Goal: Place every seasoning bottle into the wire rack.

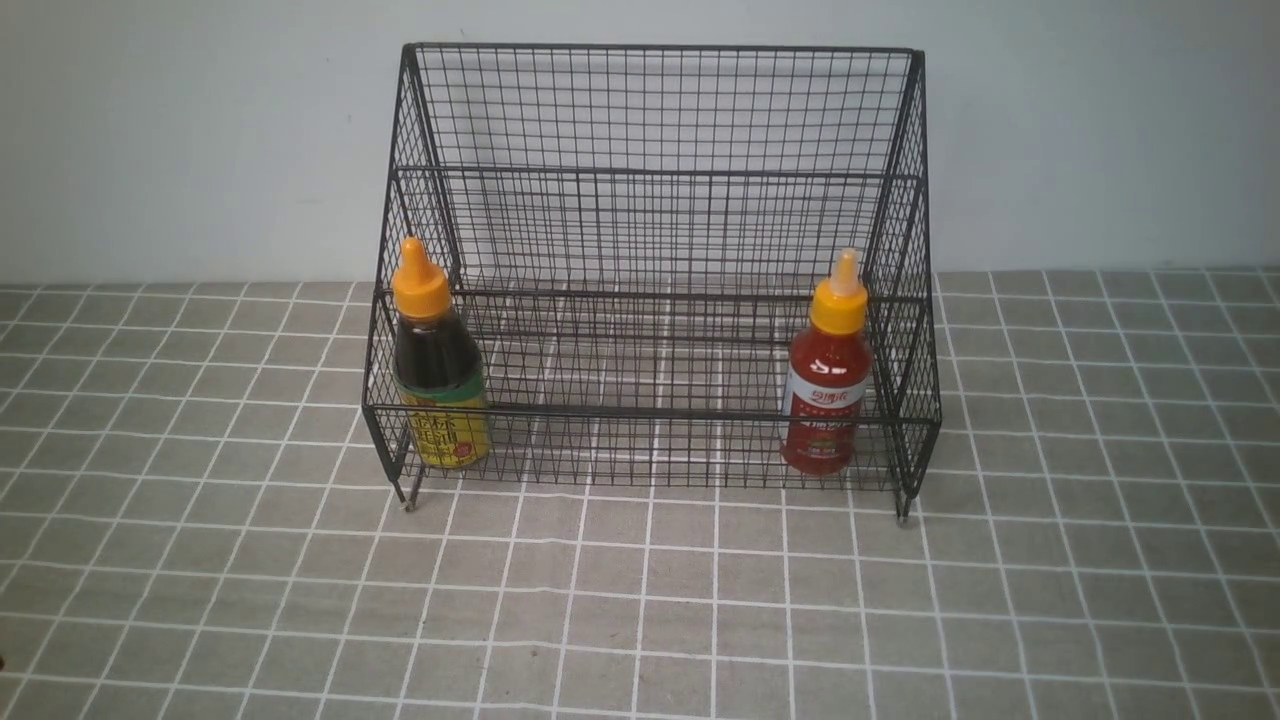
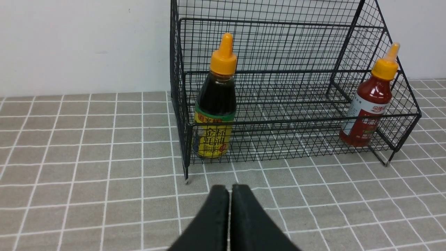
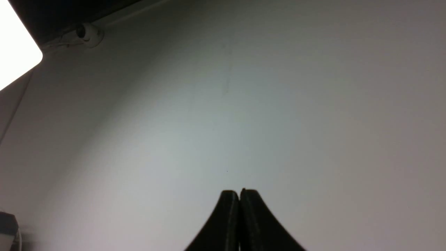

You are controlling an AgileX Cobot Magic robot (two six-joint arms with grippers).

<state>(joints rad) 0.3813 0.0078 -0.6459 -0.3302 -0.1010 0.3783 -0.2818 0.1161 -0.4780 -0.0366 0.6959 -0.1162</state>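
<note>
The black wire rack (image 1: 655, 170) stands at the back of the table against the wall. The dark sauce bottle (image 1: 436, 372) with the yellow-green label stands upright in the lower tier's left end. The red sauce bottle (image 1: 829, 380) with the white-red label stands upright in its right end. Both show in the left wrist view, the dark one (image 2: 214, 104) and the red one (image 2: 368, 104), inside the rack (image 2: 278, 45). My left gripper (image 2: 230, 190) is shut and empty, above the cloth in front of the rack's left foot. My right gripper (image 3: 239, 192) is shut and empty, pointing at a bare wall. Neither gripper shows in the front view.
A grey cloth with a white grid (image 1: 640, 600) covers the table. A pale wall (image 1: 180, 140) runs behind the rack. In the right wrist view a small round fixture (image 3: 87, 33) sits high on the wall.
</note>
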